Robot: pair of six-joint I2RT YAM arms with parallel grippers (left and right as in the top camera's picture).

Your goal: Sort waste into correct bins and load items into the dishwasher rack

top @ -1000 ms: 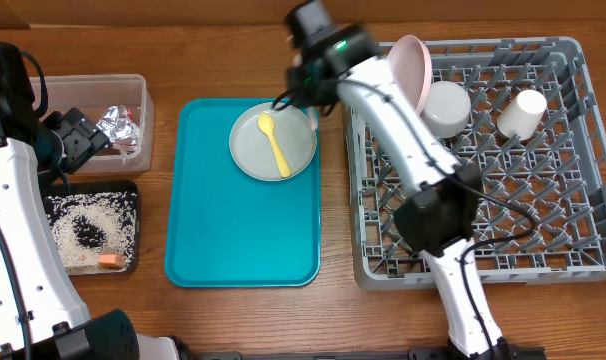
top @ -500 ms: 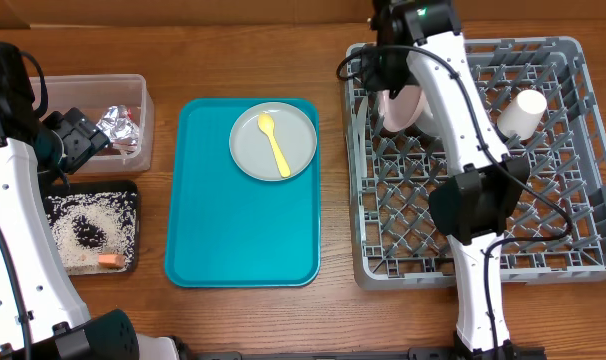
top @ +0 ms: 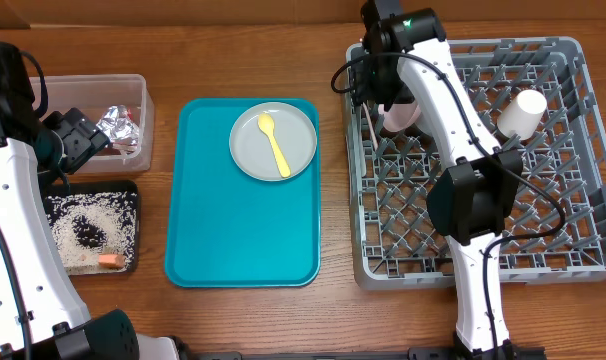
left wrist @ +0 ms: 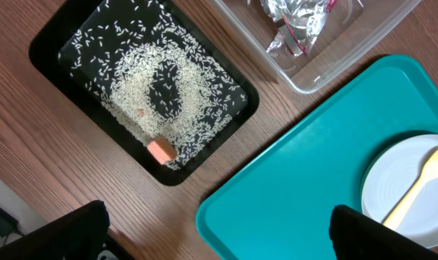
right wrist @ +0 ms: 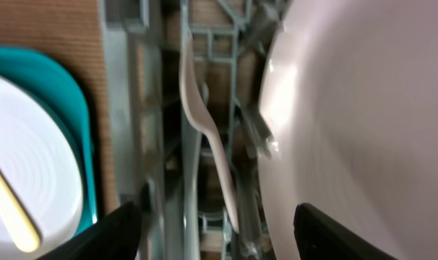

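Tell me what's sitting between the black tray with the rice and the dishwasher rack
The flat teal tray, carrying the grey-green plate with the yellow spoon, lies between the black tray and rack; the overhead view shows it.

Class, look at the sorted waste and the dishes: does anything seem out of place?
Nothing stands out: rice and orange cube sit inside the black tray, foil in the clear tub, yellow spoon on its plate.

overhead, you could not see the right gripper (top: 378, 92) fingertips; the arm covered them and most of the pink plate (top: 400, 112). the right wrist view was blurred, the pale spoon (right wrist: 208, 141) soft-edged. left wrist view cut the clear tub (left wrist: 335, 43) at the top edge.
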